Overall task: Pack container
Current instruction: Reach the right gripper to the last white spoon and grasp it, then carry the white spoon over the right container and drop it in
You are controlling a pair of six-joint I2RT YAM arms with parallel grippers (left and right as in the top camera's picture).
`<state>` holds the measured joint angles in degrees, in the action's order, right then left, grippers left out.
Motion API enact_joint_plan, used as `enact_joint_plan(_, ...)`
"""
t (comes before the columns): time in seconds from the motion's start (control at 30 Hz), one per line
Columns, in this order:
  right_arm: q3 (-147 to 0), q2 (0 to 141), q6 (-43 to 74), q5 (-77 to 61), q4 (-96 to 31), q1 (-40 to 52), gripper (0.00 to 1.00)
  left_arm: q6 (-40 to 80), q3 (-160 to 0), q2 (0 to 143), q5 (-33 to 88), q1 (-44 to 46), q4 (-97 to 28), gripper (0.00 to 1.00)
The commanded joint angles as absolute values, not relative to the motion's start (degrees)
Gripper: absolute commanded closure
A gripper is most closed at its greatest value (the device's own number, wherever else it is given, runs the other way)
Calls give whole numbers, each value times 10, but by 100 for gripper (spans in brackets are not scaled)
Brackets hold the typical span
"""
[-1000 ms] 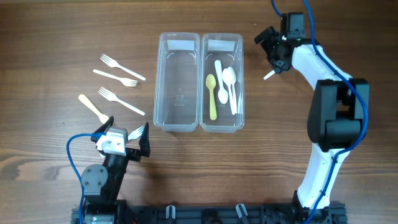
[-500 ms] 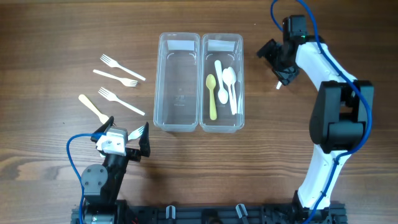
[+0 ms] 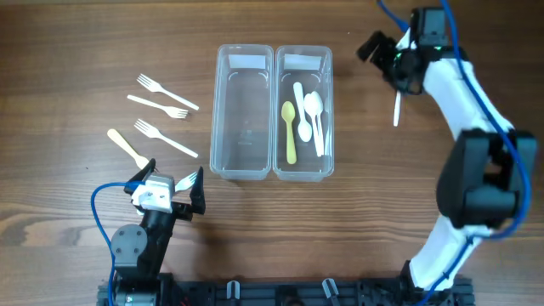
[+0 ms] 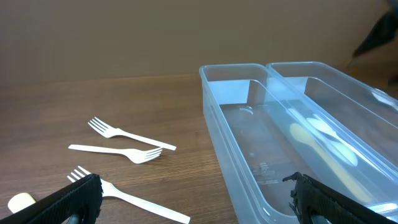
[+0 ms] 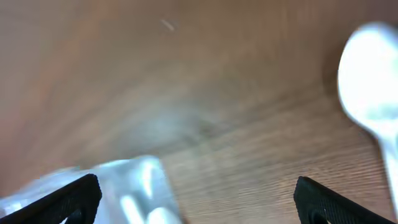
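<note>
An apparent spoon (image 3: pixel 396 110) lies right of the container (image 3: pixel 216 110), parallel to it; the right gripper (image 3: pixel 387 58), jaws apart, is nearer.

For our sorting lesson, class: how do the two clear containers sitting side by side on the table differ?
The left container is empty; the right container holds a yellow spoon and white spoons. The left container lies next to the forks; the right container lies on the far side from them. Both are clear, rectangular, alike in size and set long side to long side.
</note>
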<state>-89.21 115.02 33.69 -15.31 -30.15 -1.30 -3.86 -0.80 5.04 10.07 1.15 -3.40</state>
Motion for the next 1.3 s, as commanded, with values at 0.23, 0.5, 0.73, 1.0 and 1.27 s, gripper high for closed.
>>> enact_joint_plan(0.23,-889,1088,43,95,-401,-17,0,-47,-4,49,99,14,-34,0)
enact_joint_plan(0.5,-889,1151,-9,86,-409,-22,0,-47,-4,49,99,14,-34,0)
enact_joint_plan(0.73,-889,1210,-15,37,-376,-50,10,-47,-3,49,99,14,-34,0)
enact_joint_plan(1.0,-889,1274,-60,-50,-314,-51,10,-47,-3,49,99,14,-34,0)
enact_joint_plan(1.27,-889,1275,-58,-26,-311,-51,73,-47,-4,49,99,14,-34,0)
